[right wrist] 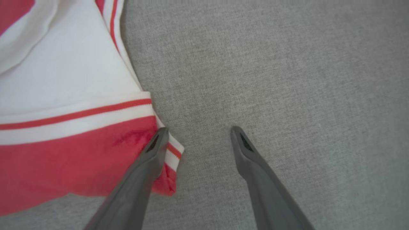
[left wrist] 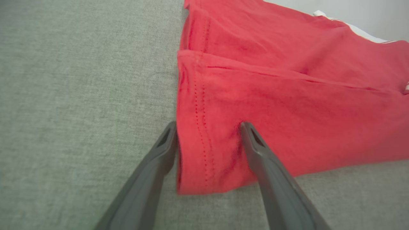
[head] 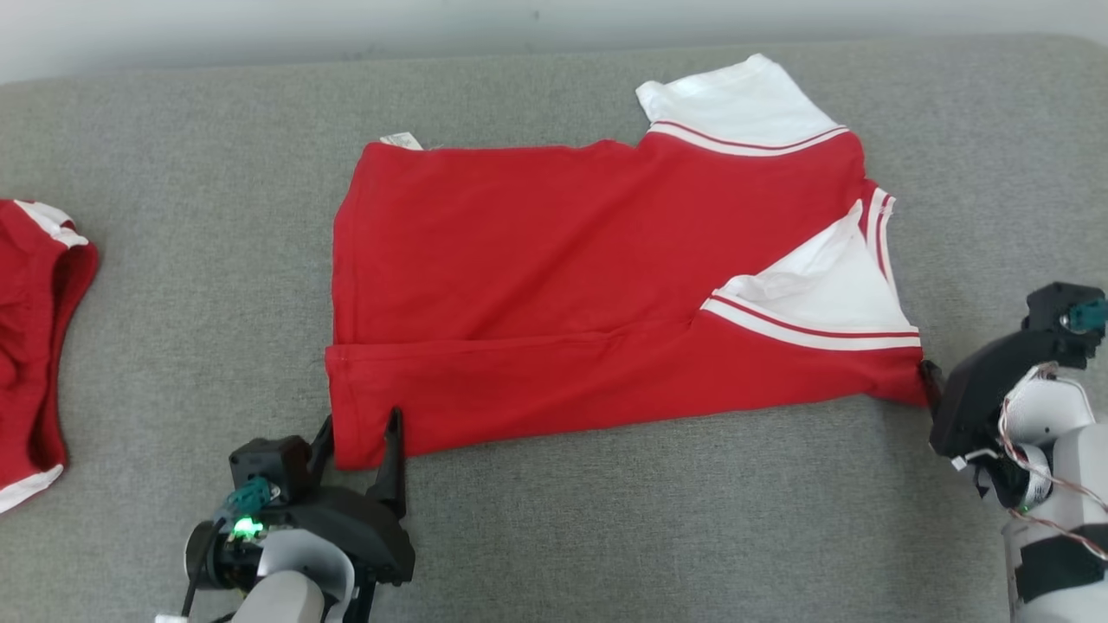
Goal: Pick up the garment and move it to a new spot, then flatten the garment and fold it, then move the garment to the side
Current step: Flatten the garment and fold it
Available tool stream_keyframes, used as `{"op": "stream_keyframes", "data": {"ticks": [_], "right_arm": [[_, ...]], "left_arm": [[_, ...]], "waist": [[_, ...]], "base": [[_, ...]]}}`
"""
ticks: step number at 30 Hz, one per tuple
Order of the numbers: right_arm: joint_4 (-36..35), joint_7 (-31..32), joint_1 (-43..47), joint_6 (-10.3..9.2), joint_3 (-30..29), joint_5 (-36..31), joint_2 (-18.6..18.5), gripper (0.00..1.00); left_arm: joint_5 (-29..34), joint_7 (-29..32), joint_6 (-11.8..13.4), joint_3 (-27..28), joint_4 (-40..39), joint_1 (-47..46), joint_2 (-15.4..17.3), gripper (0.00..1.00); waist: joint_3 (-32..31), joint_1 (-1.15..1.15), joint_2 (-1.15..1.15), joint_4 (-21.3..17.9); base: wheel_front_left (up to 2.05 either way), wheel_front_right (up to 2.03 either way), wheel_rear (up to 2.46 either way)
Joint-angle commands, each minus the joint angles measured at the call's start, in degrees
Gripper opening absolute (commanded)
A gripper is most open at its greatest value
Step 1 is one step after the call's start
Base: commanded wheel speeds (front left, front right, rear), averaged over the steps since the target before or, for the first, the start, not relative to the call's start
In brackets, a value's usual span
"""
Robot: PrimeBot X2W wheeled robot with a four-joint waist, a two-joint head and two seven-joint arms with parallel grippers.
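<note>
The garment is a red shirt with white, red-striped sleeves, lying spread on the grey cushioned surface; a long crease runs across its near part. My left gripper is open at the near-left hem corner. In the left wrist view the left gripper straddles the garment, with one finger beside the hem and the other resting on the cloth. My right gripper is open at the near-right corner. In the right wrist view the right gripper has one finger on the corner of the garment and the other over bare grey fabric.
A second red garment with white trim lies bunched at the left edge of the surface. Bare grey fabric stretches along the front and between the two garments. A pale wall runs behind the far edge.
</note>
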Motion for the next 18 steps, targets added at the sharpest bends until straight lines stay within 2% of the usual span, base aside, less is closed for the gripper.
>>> {"op": "stream_keyframes", "data": {"ticks": [1, 2, 3, 4, 6, 7, 8, 9, 18], "right_arm": [[0.55, 1.03, -0.78, 0.04, -0.07, -0.68, 1.22, 1.00], [0.55, 1.03, -0.78, 0.04, -0.07, -0.68, 1.22, 1.00], [0.53, 1.12, -0.94, 0.05, -0.19, -0.50, 1.75, 1.00], [0.65, 1.43, -1.06, 0.05, -0.29, -0.34, 2.08, 1.00], [1.12, 2.30, -1.18, 0.09, 0.05, -0.20, 2.48, 1.00], [1.25, 2.57, -1.15, 0.11, 0.19, -0.13, 2.62, 0.73], [1.28, 2.78, -1.08, 0.11, 0.33, -0.03, 2.69, 0.31], [1.26, 2.89, -0.99, 0.11, 0.47, 0.12, 2.73, 0.00], [-0.80, 4.00, 1.65, 0.04, 0.43, 2.39, 1.42, 0.00]], "left_arm": [[0.18, 1.55, -0.12, -0.48, 1.18, -0.31, -0.05, 1.00], [0.18, 1.55, -0.12, -0.48, 1.18, -0.31, -0.05, 1.00], [0.10, 1.80, -0.14, -0.63, 1.32, -0.54, -0.11, 0.93], [-0.03, 2.11, -0.19, -0.71, 1.44, -0.74, -0.14, 0.43], [-0.31, 2.60, -0.35, -0.93, 1.71, -1.12, -0.19, 0.00], [-0.60, 2.94, -0.71, -1.06, 1.93, -1.10, -0.26, 0.00], [-0.74, 3.23, -0.87, -1.21, 2.10, -0.99, -0.32, 0.00], [-0.77, 3.27, -0.96, -1.40, 2.27, -0.96, -0.35, 0.00], [-1.63, 3.01, -1.56, -1.67, 3.16, -0.10, -0.04, 0.00]], "waist": [[0.92, 0.00, 0.00, 0.57], [0.92, 0.00, 0.00, 0.57], [1.10, 0.00, 0.00, 0.66], [1.26, 0.00, 0.00, 0.74], [1.49, 0.00, 0.00, 0.88], [1.54, 0.00, 0.00, 0.94], [1.56, 0.00, 0.00, 1.00], [1.54, 0.00, 0.00, 1.04], [0.22, 0.00, 0.00, 0.74]], "base": [[0.00, 0.00, 0.00], [0.00, 0.00, 0.00], [0.00, 0.00, 0.00], [0.00, 0.00, 0.00], [0.00, 0.00, 0.00], [0.00, 0.00, 0.00], [0.00, 0.00, 0.00], [0.00, 0.00, 0.00], [0.00, 0.00, 0.00]]}}
